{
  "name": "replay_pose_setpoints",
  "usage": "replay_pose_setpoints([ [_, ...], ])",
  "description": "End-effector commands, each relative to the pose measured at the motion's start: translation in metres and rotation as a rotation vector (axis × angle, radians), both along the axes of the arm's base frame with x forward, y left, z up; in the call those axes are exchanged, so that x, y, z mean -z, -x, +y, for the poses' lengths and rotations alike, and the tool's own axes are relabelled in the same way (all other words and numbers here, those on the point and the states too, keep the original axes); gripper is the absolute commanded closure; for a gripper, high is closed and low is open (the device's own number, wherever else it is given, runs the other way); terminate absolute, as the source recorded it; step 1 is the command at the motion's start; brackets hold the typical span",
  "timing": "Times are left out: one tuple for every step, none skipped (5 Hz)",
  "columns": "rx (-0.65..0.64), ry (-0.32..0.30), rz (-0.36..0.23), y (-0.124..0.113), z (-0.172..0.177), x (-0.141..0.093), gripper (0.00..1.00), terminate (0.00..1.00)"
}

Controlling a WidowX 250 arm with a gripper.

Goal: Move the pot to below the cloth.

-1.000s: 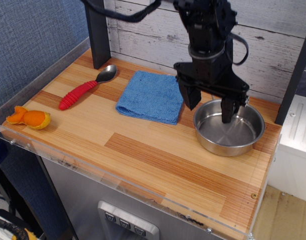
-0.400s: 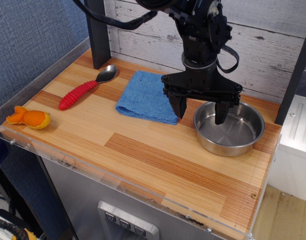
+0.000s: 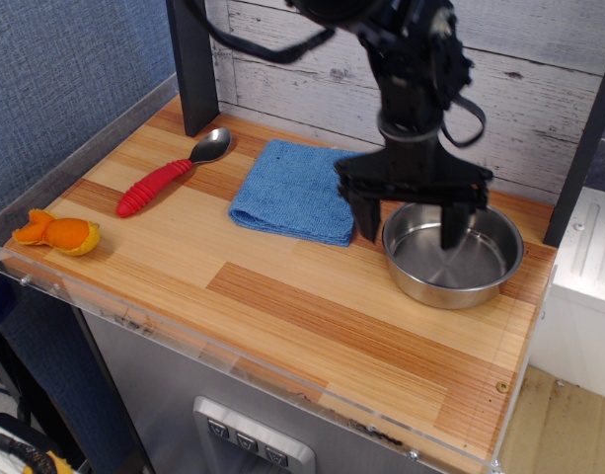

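Observation:
The pot [image 3: 453, 259] is a shallow shiny steel pan at the right side of the wooden table, to the right of the cloth. The cloth [image 3: 297, 190] is a square blue towel lying flat at the back middle. My gripper [image 3: 408, 232] hangs open over the pot's left rim. One finger [image 3: 367, 221] is outside the rim, between pot and cloth. The other finger [image 3: 450, 223] is inside the pot. The jaws stand wide apart and hold nothing.
A red-handled metal spoon [image 3: 169, 173] lies left of the cloth. An orange toy [image 3: 57, 233] sits at the table's front left corner. A dark post [image 3: 190, 59] stands at the back left. A white plank wall runs behind. The table's edge [image 3: 282, 385] has a transparent lip.
The gripper swung left from the pot's middle, its fingers turning in line across the pot's left rim, and has now eased slightly right. The pot and cloth have not moved.

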State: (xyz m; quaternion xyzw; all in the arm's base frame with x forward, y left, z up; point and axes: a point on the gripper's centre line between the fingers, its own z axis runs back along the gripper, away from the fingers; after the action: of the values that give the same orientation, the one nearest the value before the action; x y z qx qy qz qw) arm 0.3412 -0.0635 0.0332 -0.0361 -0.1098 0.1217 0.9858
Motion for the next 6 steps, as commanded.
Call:
replay_pose_setpoints([
  [-0.002, -0.004, -0.014, -0.012, -0.014, 0.007, 0.0, 0.0],
  [0.014, -0.026, -0.023, -0.011, -0.013, 0.009, 1.0, 0.0],
  [0.015, -0.032, -0.03, -0.01, -0.008, 0.007, 1.0, 0.0],
  [0.007, -0.04, -0.046, -0.006, -0.002, 0.001, 1.0, 0.0],
  [0.018, -0.043, -0.06, -0.002, 0.0, -0.009, 1.0, 0.0],
  [0.029, -0.032, -0.075, 0.003, 0.004, -0.021, 1.0, 0.0],
])
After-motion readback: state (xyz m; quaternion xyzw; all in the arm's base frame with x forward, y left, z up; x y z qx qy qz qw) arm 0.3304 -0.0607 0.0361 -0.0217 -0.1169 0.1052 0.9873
